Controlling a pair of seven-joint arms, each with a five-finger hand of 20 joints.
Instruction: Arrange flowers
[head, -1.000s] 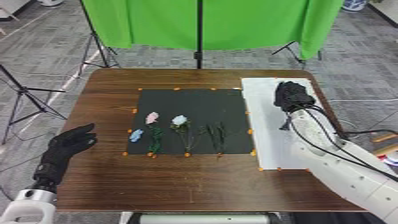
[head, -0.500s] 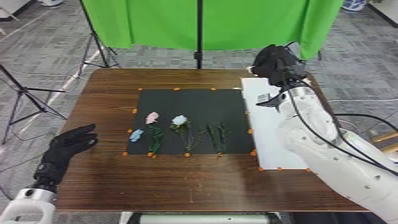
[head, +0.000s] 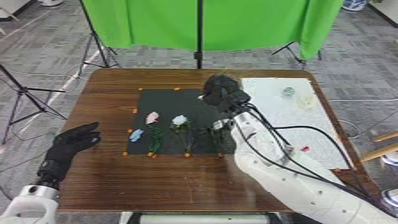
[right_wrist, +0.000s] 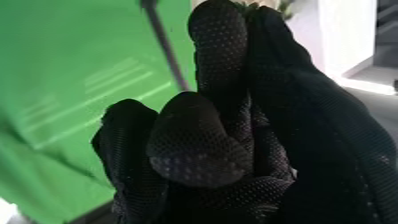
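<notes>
Head view: the right hand (head: 224, 91) has swung left from the far end of the white sheet (head: 267, 105) to above the black mat (head: 187, 104). The sheet, partly covered before, now shows a pale green patch (head: 289, 91) and a small red mark (head: 305, 149), with picking flowers perhaps next. The pink flower (head: 152, 118), blue flower (head: 136, 135) and white flower (head: 179, 120) lie on the mat's left part. Whether the right hand grips anything, I cannot tell. The left hand (head: 73, 141) rests relaxed, empty, beside the desk's left edge. No writing is legible.
</notes>
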